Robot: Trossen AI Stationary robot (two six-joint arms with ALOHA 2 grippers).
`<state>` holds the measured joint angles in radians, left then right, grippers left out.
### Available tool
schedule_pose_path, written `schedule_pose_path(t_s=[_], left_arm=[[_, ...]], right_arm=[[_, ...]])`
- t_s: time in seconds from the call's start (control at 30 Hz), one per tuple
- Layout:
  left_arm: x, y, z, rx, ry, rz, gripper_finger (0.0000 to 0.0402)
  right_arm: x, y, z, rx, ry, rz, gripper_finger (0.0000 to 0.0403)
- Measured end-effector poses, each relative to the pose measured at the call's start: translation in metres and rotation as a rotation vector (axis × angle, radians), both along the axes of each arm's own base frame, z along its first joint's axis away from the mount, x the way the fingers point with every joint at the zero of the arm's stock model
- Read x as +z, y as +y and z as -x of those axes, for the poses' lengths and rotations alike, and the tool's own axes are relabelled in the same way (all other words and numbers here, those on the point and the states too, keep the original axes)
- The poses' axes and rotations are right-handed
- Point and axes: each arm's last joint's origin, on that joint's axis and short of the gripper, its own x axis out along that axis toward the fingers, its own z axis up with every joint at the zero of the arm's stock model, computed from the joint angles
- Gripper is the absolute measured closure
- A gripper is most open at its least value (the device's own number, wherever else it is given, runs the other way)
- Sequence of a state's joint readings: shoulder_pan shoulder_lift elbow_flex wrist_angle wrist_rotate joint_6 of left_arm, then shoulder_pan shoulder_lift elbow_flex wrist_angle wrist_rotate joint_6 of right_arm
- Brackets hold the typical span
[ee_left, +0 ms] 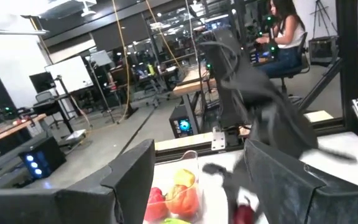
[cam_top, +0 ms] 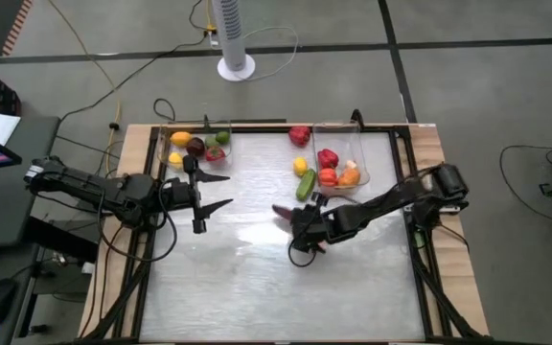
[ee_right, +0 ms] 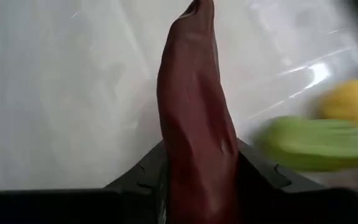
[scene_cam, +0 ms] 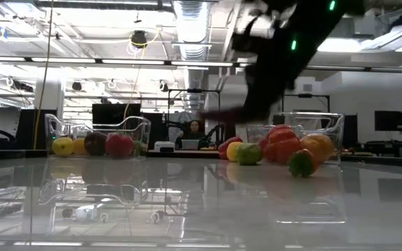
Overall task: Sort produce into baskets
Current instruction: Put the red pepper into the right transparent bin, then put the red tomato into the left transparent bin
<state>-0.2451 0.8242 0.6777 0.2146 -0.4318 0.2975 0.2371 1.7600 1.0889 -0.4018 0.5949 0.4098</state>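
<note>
Glossy white table (cam_top: 257,287), bins along its far edge, an office beyond.

Right gripper (cam_top: 293,218) hangs mid-table, clenched on a dark red pepper (ee_right: 194,118) whose long axis runs out past the fingers; the right basket (cam_top: 362,158) lies far-right of it, the green cucumber between. Left gripper (cam_top: 220,190) waits released beside the left basket (cam_top: 166,144).

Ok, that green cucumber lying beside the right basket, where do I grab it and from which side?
Take the cucumber across its middle, coming straight down from above. It lies flat and long on the table, so its narrow width is likely easiest to span; the lemon crowds its far end and the basket one side.
</note>
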Motion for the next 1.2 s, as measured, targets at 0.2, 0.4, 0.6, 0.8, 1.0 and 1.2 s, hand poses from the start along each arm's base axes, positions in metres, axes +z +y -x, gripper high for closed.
schedule_pose_path(t_s=[0.2,0.4,0.6,0.8,1.0,1.2], left_arm=[[0.000,0.000,0.000,0.001,0.001,-0.002,0.0166],[0.000,0.000,0.000,0.001,0.000,0.004,0.0166],[0.000,0.000,0.000,0.001,0.000,0.003,0.0166],[-0.001,0.000,0.000,0.001,0.007,0.001,0.0166],[-0.001,0.000,0.000,0.001,0.006,0.005,0.0166],[-0.003,0.000,0.000,-0.004,0.021,0.019,0.0166]], right_arm=[[0.063,-0.015,0.035,-0.125,-0.104,0.188,0.0187],[0.094,-0.049,0.070,-0.261,-0.055,0.302,0.0185],[0.096,-0.079,0.083,-0.351,0.055,0.312,0.0173],[0.095,-0.074,0.071,-0.245,-0.013,0.118,0.0144],[0.073,-0.038,0.037,0.008,-0.030,0.076,0.0124],[0.033,-0.012,0.026,0.217,0.166,-0.081,0.0084]])
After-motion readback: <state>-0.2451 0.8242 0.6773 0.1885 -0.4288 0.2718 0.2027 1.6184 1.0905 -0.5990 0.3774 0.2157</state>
